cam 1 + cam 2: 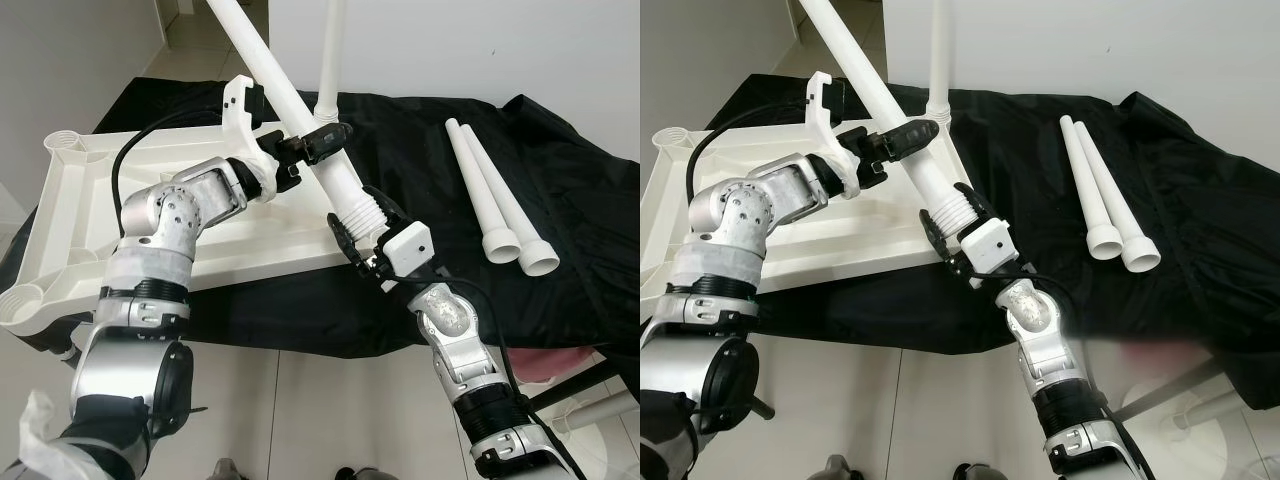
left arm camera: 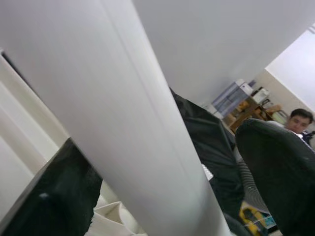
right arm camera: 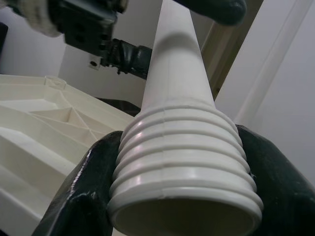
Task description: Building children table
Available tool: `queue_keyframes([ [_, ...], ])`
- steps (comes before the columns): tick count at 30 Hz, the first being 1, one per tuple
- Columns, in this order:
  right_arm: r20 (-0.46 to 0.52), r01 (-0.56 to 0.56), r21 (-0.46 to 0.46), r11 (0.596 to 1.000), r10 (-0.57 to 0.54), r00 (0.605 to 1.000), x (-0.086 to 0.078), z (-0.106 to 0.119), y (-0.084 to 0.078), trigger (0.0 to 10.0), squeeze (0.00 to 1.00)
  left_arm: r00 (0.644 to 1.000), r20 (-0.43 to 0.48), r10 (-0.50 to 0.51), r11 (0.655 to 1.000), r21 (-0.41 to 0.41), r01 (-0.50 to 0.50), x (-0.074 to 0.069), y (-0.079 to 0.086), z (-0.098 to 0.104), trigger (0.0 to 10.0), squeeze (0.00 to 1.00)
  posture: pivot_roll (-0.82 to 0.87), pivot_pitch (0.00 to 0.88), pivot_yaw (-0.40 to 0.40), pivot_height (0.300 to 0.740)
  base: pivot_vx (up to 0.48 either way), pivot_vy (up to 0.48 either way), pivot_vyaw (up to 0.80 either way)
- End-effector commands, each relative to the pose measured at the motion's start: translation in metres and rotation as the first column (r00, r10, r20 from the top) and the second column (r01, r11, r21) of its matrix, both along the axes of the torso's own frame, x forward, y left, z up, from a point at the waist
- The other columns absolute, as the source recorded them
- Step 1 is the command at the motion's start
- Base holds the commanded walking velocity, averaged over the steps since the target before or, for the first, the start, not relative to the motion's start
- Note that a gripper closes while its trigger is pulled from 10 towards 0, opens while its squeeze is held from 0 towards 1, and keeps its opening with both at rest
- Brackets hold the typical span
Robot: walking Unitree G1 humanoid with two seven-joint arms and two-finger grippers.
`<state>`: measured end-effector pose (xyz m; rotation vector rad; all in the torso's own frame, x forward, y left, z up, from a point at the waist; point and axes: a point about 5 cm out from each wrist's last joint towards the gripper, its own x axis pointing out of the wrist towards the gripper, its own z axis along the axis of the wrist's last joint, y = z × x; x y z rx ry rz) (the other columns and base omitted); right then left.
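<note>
You have one white leg (image 1: pixel 300 120) tilted in the air, threaded end (image 1: pixel 365 212) low, over the corner of the upturned white tabletop (image 1: pixel 90 200) lying ribbed side up on black cloth. A second leg (image 1: pixel 330 55) stands upright at its far corner. Two more legs (image 1: pixel 490 195) lie side by side, well apart to the right.

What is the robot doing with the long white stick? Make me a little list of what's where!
held leg: white table leg, tilted, held by the right pincer
right pincer: shut on the leg's threaded end
left pincer: open around the leg higher up
tabletop: white tabletop, upside down on the black cloth
fitted leg: one leg standing upright at the tabletop's far corner
spare legs: two loose legs side by side on the cloth
</note>
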<state>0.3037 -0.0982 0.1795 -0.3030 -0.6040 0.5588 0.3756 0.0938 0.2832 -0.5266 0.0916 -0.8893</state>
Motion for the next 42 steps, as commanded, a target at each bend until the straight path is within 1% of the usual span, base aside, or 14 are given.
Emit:
queue_keyframes([
  [1,-0.013,-0.021,-0.034,0.999,0.02,1.0,-0.005,-0.007,0.003,10.0,0.0,0.992,0.058,-0.115,0.993,-0.032,0.117,-0.001,0.001,0.01,10.0,0.0,-0.02,0.069,-0.019,0.74,0.0,0.0,0.0],
  [4,-0.027,-0.032,-0.048,0.998,0.03,0.999,-0.01,-0.013,0.003,10.0,0.0,0.998,0.028,-0.06,0.998,-0.031,0.061,0.007,0.009,0.015,10.0,0.0,-0.02,0.071,-0.018,0.74,0.0,0.0,0.0],
  [5,-0.039,-0.036,-0.053,0.998,0.034,0.999,-0.015,-0.018,0.004,10.0,0.0,1.0,-0.011,0.007,0.998,-0.057,-0.007,0.015,0.019,0.019,10.0,0.0,-0.02,0.072,-0.017,0.74,0.0,0.0,0.0],
  [11,-0.052,-0.036,-0.057,0.998,0.033,0.998,-0.019,-0.023,0.004,10.0,0.0,0.997,-0.033,0.068,0.995,-0.066,-0.07,0.021,0.029,0.022,10.0,0.0,-0.03,0.074,-0.007,0.74,0.0,0.0,0.0],
  [13,-0.057,-0.034,-0.062,0.998,0.031,0.998,-0.02,-0.024,0.003,10.0,0.0,0.995,-0.031,0.093,0.992,-0.081,-0.095,0.024,0.033,0.023,4.7,0.0,-0.03,0.074,-0.005,0.74,0.0,0.0,0.0],
  [15,-0.057,-0.034,-0.063,0.997,0.03,0.998,-0.02,-0.024,0.003,10.0,0.0,0.995,-0.03,0.095,0.992,-0.086,-0.097,0.024,0.033,0.023,4.7,0.0,-0.03,0.074,-0.005,0.74,0.0,0.0,0.0],
  [16,-0.057,-0.031,-0.064,0.997,0.027,0.998,-0.02,-0.024,0.002,10.0,0.0,0.997,-0.022,0.08,0.993,-0.088,-0.081,0.023,0.03,0.022,0.0,0.0,-0.04,0.076,-0.005,0.74,0.0,0.0,0.0],
  [29,-0.084,-0.012,-0.026,1.0,0.01,0.996,-0.02,-0.024,-0.002,10.0,0.0,0.993,-0.041,0.107,0.987,-0.117,-0.111,0.028,0.033,0.025,0.0,0.0,-0.03,0.084,-0.011,0.74,0.0,0.0,0.0],
  [30,-0.106,-0.013,0.008,1.0,0.014,0.994,-0.019,-0.024,-0.002,10.0,1.0,0.993,-0.04,0.109,0.987,-0.117,-0.113,0.028,0.034,0.025,0.0,0.0,-0.03,0.083,-0.01,0.74,0.0,0.0,0.0],
  [33,-0.132,-0.013,0.055,0.998,0.02,0.991,-0.018,-0.023,-0.004,10.0,1.0,0.993,-0.021,0.116,0.988,-0.099,-0.118,0.029,0.034,0.026,0.0,0.0,-0.03,0.083,-0.012,0.74,0.0,0.0,0.0],
  [34,-0.138,-0.004,0.072,0.997,0.014,0.99,-0.017,-0.023,-0.006,10.0,1.0,0.993,-0.027,0.116,0.989,-0.091,-0.118,0.03,0.033,0.024,6.7,0.0,-0.02,0.08,-0.015,0.74,0.0,0.0,0.0],
  [35,-0.144,0.008,0.086,0.996,0.005,0.99,-0.016,-0.022,-0.007,10.0,1.0,0.992,-0.038,0.119,0.989,-0.085,-0.122,0.03,0.033,0.023,10.0,0.0,-0.02,0.08,-0.015,0.74,0.0,0.0,0.0],
  [40,-0.194,0.036,0.163,0.986,-0.004,0.981,-0.011,-0.021,-0.012,10.0,1.0,0.991,-0.025,0.133,0.988,-0.074,-0.134,0.031,0.034,0.024,10.0,0.0,-0.02,0.077,-0.024,0.74,0.0,0.0,0.0],
  [42,-0.25,0.073,0.267,0.961,-0.004,0.968,-0.006,-0.017,-0.018,10.0,1.0,0.989,0.011,0.151,0.985,-0.091,-0.149,0.031,0.035,0.03,10.0,0.0,-0.02,0.071,-0.031,0.74,0.0,0.0,0.0],
])
